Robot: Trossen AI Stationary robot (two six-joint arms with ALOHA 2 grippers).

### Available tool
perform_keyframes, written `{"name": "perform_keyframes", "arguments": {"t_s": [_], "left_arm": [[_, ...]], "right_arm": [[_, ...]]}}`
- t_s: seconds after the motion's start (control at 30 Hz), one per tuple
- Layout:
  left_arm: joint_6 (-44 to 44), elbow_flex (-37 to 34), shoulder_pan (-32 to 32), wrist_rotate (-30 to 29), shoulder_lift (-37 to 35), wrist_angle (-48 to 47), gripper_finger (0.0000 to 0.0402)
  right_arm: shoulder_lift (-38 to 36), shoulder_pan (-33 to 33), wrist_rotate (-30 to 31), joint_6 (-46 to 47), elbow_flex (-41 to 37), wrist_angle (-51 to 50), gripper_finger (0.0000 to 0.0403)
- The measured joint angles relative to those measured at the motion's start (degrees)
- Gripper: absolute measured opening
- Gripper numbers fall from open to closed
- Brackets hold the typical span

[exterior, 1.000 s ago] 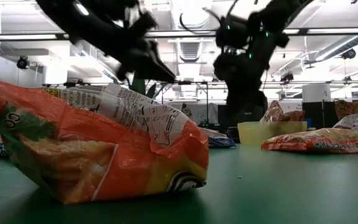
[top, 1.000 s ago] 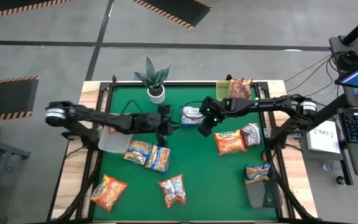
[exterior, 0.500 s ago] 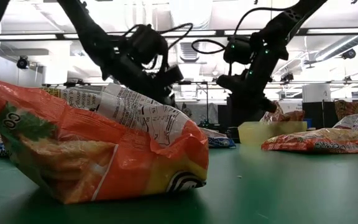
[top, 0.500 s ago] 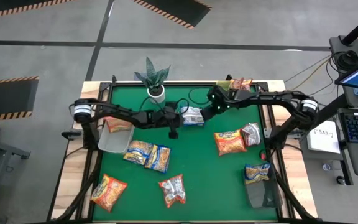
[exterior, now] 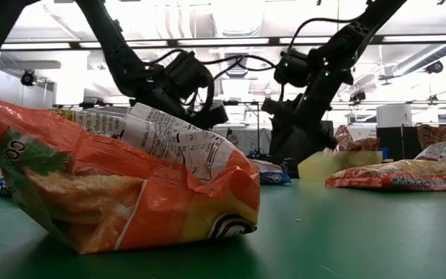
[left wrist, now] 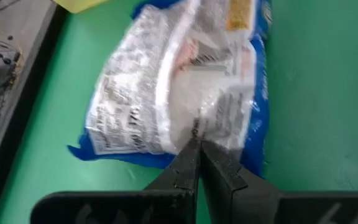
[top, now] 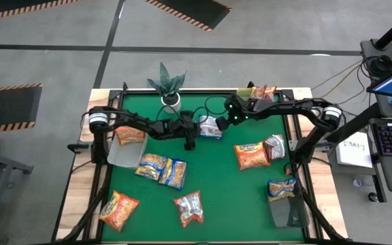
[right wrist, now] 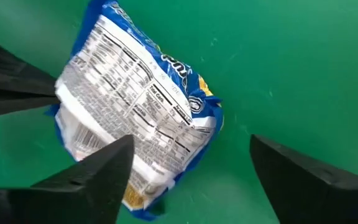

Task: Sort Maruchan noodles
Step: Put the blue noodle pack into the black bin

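Observation:
A blue-and-white noodle packet (top: pixel 211 126) lies label-side up on the green mat near the far middle. My left gripper (top: pixel 197 129) comes in from the table's left, shut, with its tips (left wrist: pixel 197 142) at the packet (left wrist: pixel 179 87). My right gripper (top: pixel 225 122) hangs open just right of the packet (right wrist: pixel 135 118), its fingers (right wrist: pixel 98 180) spread and clear of it. Other noodle packets lie about the mat: orange (top: pixel 252 155), red-silver (top: pixel 275 146), yellow-blue (top: pixel 282 188), a yellow-blue pair (top: pixel 162 169), red-silver (top: pixel 189 207) and orange (top: pixel 119 209). My left gripper's shut fingertips (left wrist: pixel 199 152) lie against the packet's printed back face near one long edge (left wrist: pixel 194 121). They slant down from the table's left. The packet lies flat on the mat. Whether any film is caught between the fingers cannot be told.
A clear bin (top: pixel 124 151) with an orange packet stands at the left. A lime-green tray (top: pixel 245 94) with packets sits at the far right corner, a potted plant (top: pixel 169 87) at the far edge, and another clear bin (top: pixel 288 212) at the near right.
My right gripper has opened and drawn a little toward the far edge. The blue-and-white packet still lies on the mat. My left gripper has come down and rightward to the packet, and shut.

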Motion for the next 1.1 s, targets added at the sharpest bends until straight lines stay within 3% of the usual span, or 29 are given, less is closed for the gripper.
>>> {"name": "perform_keyframes", "arguments": {"t_s": [0.23, 0.5, 0.63, 1.1], "left_arm": [[-0.06, -0.02, 0.8, 0.0, 0.53, -0.03, 0.0], [-0.46, -0.02, 1.0, -0.02, 0.54, -0.37, 0.0], [-0.46, -0.06, 1.0, -0.07, 0.58, -0.52, 0.0], [-0.46, -0.06, 0.98, -0.07, 0.58, -0.83, 0.0]], "right_arm": [[3.91, 0.24, -3.36, 0.52, 0.0, 3.74, 0.0352], [7.89, 1.65, -8.36, -0.6, -0.01, 13.5, 0.0344], [8.56, 2.05, -12.85, -1.22, -0.02, 18.48, 0.0319], [8.19, 2.4, -13.49, -3.98, -0.02, 20.1, 0.0171]]}}
